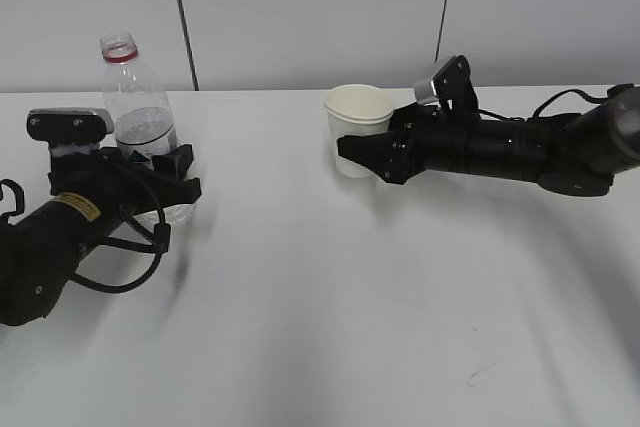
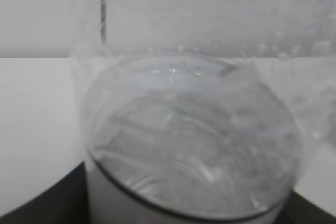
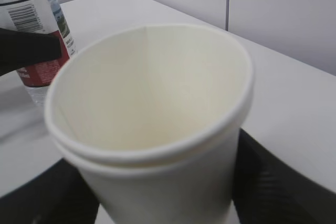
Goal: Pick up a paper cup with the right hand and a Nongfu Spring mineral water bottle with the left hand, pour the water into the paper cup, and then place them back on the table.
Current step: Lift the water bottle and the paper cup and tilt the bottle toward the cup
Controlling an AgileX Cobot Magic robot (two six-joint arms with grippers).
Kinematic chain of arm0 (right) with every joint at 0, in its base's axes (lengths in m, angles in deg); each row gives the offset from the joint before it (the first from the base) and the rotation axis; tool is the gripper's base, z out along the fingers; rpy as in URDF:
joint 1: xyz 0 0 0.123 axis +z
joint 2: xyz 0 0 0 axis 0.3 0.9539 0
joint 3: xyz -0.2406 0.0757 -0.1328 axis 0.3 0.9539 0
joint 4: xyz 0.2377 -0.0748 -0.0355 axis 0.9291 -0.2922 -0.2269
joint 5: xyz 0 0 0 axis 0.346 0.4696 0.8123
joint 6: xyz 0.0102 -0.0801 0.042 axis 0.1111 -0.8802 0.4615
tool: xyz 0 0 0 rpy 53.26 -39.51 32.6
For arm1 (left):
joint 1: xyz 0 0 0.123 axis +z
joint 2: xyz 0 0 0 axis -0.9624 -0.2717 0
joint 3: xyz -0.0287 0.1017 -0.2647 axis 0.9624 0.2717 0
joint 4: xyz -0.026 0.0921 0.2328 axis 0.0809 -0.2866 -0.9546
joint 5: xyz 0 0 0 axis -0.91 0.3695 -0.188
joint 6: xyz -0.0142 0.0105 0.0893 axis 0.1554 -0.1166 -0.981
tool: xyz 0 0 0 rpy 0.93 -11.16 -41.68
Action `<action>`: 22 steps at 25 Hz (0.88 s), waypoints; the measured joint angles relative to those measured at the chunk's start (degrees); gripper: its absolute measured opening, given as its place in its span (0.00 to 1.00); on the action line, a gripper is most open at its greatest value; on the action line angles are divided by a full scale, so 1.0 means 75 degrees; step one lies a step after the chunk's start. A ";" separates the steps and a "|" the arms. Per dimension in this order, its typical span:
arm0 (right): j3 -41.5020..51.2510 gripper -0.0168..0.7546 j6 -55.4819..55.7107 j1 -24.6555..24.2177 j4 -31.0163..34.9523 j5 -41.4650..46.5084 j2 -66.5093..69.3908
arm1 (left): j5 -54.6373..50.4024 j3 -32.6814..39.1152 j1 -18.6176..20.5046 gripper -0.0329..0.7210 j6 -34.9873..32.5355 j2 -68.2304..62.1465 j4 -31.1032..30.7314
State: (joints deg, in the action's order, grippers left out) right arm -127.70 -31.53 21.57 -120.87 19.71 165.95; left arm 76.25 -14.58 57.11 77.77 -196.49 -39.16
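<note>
Paper cup (image 1: 357, 127) is held a little above the table and uncapped water bottle (image 1: 140, 122) stands on it, right tool (image 1: 372, 157) and left tool (image 1: 172, 179) closed around them; cup looks empty, bottle lift and pour pending.

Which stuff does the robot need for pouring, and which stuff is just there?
Needed:
bottle
water
cup
left gripper
right gripper
table

Just there:
wall
small scratch on the table

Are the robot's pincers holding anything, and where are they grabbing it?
It looks so. The left pincer grips the water bottle around its lower body. The right pincer grips the paper cup at its lower half. The bottle stands on the table, the cup is a little above it.
</note>
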 joint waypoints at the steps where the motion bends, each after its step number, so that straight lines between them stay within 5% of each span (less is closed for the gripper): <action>1: 0.0000 0.67 0.0000 0.0000 -0.0083 0.0000 0.0000 | 0.0000 0.0000 0.0020 0.60 0.0000 0.0000 -0.0050; 12: 0.0000 0.67 0.0232 0.0615 -0.0405 0.0000 0.0000 | -0.0424 -0.0867 0.1381 0.61 0.0000 -0.0092 -0.2224; 22: 0.0000 0.67 0.0285 0.1298 -0.0483 -0.0086 0.0000 | -0.1775 -0.2702 0.1517 0.61 -0.0285 -0.0108 -0.4622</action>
State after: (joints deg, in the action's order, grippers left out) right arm -127.70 -29.40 31.30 -124.49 19.07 165.95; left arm 62.94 -34.84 68.48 75.63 -197.29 -73.82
